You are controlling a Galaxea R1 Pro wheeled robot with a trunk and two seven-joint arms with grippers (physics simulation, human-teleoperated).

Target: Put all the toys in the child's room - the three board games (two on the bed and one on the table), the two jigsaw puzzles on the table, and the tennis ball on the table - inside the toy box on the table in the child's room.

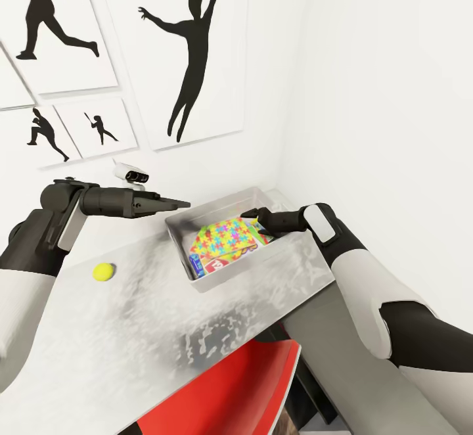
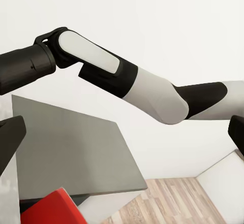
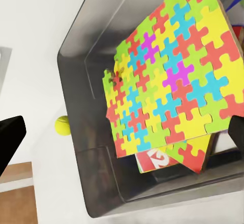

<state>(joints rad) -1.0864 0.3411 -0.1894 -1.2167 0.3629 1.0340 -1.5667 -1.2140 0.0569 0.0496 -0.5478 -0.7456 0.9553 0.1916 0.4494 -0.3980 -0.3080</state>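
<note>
Toy box (image 1: 197, 277) sits on the table (image 1: 118, 343), long axis running toward the wall corner, with jigsaw puzzles (image 1: 223, 238) lying tilted on a board game (image 1: 213, 264) inside. Tennis ball (image 1: 103, 271) lies on the table, well apart from the box on the left arm's side. Right gripper (image 1: 248, 213) hovers over the box, fingers spread and empty; left gripper (image 1: 185, 205) points at the box's far rim, its finger state impossible to judge.

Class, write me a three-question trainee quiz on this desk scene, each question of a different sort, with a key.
1. True or false: the ball lies inside the toy box.
2. What lies on top in the box? A) jigsaw B) ball C) camera
3. Fill in: the right end effector hovers over the ____.

Key: 1 false, it sits on the table; 2 A, the jigsaw; 3 toy box.
</note>
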